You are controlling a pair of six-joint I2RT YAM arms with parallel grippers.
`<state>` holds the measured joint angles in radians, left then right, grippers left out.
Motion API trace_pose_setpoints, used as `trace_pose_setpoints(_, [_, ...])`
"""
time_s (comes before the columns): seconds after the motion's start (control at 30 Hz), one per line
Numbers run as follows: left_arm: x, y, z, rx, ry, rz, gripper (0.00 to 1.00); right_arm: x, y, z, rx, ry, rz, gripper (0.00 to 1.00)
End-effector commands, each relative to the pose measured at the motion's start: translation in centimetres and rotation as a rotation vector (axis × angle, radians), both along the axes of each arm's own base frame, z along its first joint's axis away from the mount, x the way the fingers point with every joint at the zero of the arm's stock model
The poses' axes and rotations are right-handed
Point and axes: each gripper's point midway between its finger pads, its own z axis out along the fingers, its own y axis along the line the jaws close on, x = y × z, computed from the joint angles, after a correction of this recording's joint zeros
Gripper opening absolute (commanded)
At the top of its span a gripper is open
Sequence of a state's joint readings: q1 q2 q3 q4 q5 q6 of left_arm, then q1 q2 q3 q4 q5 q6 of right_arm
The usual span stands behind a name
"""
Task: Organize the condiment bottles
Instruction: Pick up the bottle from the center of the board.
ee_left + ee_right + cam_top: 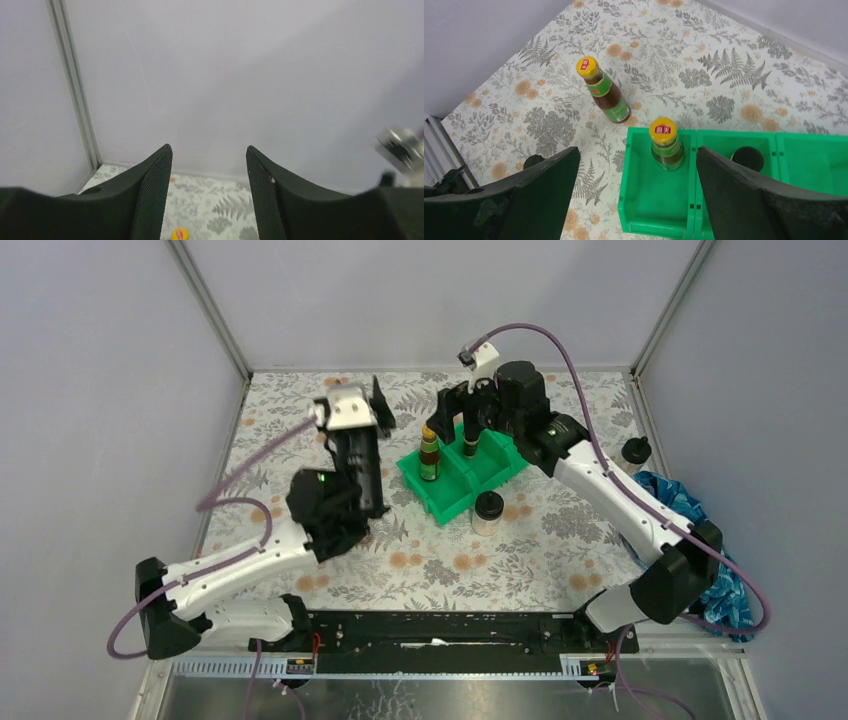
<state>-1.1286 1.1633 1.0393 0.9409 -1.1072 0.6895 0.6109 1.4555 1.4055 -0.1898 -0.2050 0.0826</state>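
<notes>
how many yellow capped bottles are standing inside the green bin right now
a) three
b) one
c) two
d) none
b, the right wrist view shows one yellow-capped bottle upright in an end compartment of the green bin, while the other yellow-capped bottle stands on the table outside it.

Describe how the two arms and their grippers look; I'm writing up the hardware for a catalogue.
The left arm and right arm have white link shells joined by black joint housings, each showing a small green light. A purple cable loops along each up to a pale wrist block. The left gripper and right gripper have black, wedge-shaped fingers with finely ribbed inner faces.
</notes>
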Motion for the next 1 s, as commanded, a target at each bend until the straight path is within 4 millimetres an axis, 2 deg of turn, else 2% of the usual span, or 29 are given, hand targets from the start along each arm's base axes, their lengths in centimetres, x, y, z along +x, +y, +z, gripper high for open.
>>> trace_pose_setpoints(0.0, [5.4,-1.1,0.7,-0.020,0.007,-0.130,0.60,0.9,1.8,3.6,0.024,-0.102,0.066,0.94])
trace_pose_setpoints(0.17, [12.0,0.1,-0.7,0.037,0.080,-0.112,0.61,1.5,3.1,3.8,0.021,-0.108,0.119,0.95])
trace_pose_setpoints(0.3, [17.0,1.6,-3.4,0.043,0.166,-0.086,0.62,2.0,4.1,3.9,0.009,-0.123,0.160,0.95])
trace_pose_setpoints(0.37, [19.6,2.7,-5.4,0.030,0.228,-0.083,0.61,2.4,4.7,3.9,0.000,-0.129,0.176,0.95])
trace_pose_setpoints(0.47, [22.5,5.1,-8.3,-0.003,0.299,-0.060,0.60,2.8,5.7,3.9,-0.009,-0.134,0.208,0.95])
trace_pose_setpoints(0.73, [27.2,13.2,-14.8,-0.096,0.420,0.047,0.54,3.0,8.7,2.3,-0.041,-0.125,0.280,0.95])
trace_pose_setpoints(0.97, [28.0,17.4,-19.8,-0.071,0.493,0.126,0.54,2.2,11.0,1.0,-0.074,-0.128,0.327,0.95])
